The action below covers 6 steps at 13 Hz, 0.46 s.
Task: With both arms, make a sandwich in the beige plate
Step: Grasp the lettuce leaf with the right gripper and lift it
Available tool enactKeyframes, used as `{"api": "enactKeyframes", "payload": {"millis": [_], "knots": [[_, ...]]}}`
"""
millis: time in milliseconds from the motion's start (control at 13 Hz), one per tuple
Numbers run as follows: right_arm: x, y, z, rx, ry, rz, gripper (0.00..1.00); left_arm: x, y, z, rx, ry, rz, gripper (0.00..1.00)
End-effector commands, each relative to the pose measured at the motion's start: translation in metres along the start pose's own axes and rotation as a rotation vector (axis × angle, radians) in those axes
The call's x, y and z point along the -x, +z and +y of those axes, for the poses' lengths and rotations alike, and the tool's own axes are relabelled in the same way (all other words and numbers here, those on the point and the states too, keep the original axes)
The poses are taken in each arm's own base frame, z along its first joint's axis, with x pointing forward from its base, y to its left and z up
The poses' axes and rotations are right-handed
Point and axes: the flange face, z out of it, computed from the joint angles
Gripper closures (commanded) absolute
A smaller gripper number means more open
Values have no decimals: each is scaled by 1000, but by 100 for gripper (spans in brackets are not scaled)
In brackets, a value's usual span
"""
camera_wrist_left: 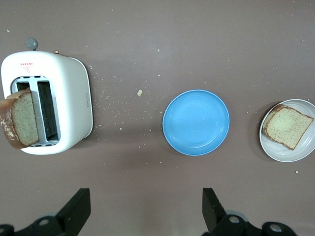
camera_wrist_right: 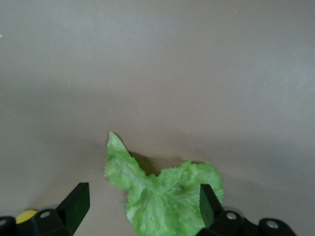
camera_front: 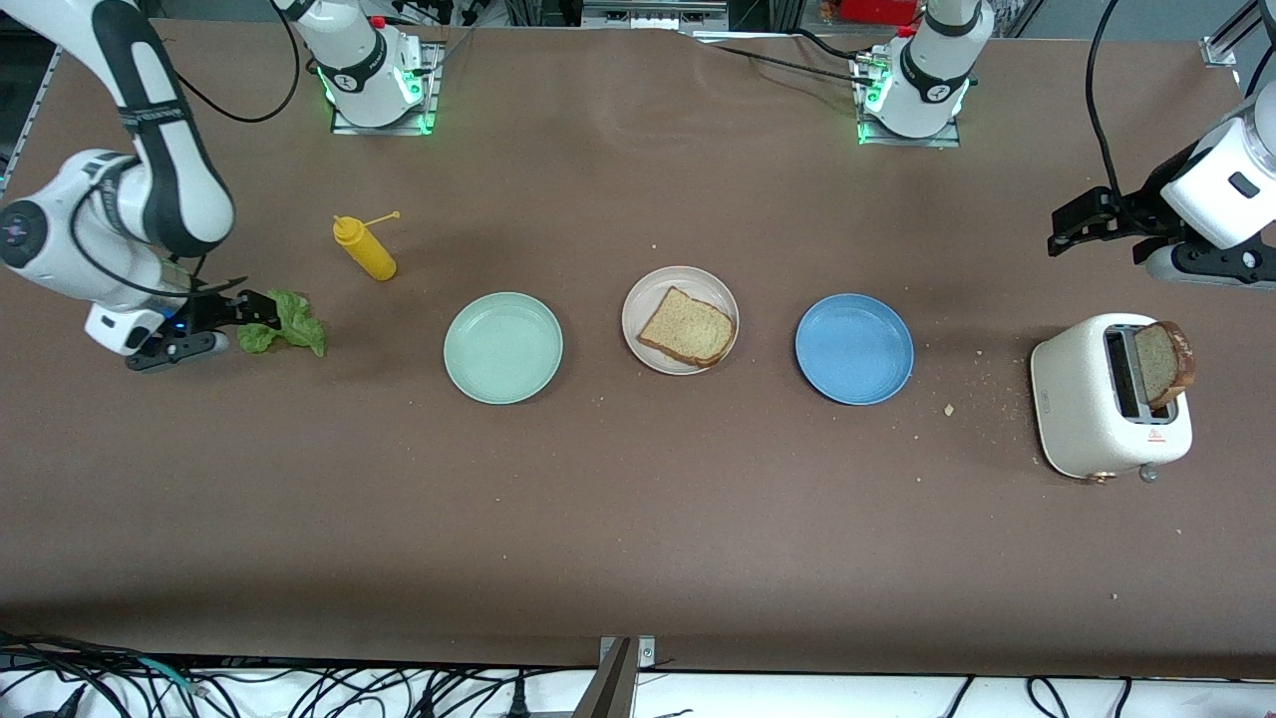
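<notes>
Right gripper [camera_front: 261, 307] is held wide open, empty, low over a ruffled green lettuce leaf [camera_front: 284, 324] at its arm's end of the table.
One flat brown bread slice [camera_front: 687, 327] is seen on the round beige plate [camera_front: 649, 292], well apart; left gripper [camera_front: 1075, 221] is parked open near the glossy white toaster [camera_front: 1092, 404].

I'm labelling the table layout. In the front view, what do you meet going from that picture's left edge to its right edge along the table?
Right gripper, open at the lettuce leaf → yellow squeeze bottle → mint-green plate → beige plate with a bread slice → blue plate → toaster holding a second bread slice.
</notes>
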Motion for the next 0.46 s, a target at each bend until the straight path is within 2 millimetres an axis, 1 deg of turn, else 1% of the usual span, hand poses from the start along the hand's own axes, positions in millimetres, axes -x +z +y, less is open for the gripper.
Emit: {"api": "enactKeyframes", "payload": {"millis": [0, 154, 231, 386], "knots": [[7, 9, -2, 18, 8, -17, 1, 4, -5, -1, 20, 3, 3, 0], [8, 20, -2, 60, -39, -54, 1, 4, -5, -1, 20, 3, 3, 0], [9, 23, -2, 70, -29, -57, 1, 4, -5, -1, 20, 3, 3, 0], [12, 41, -2, 71, -27, -81, 1, 4, -5, -1, 20, 3, 3, 0]]}}
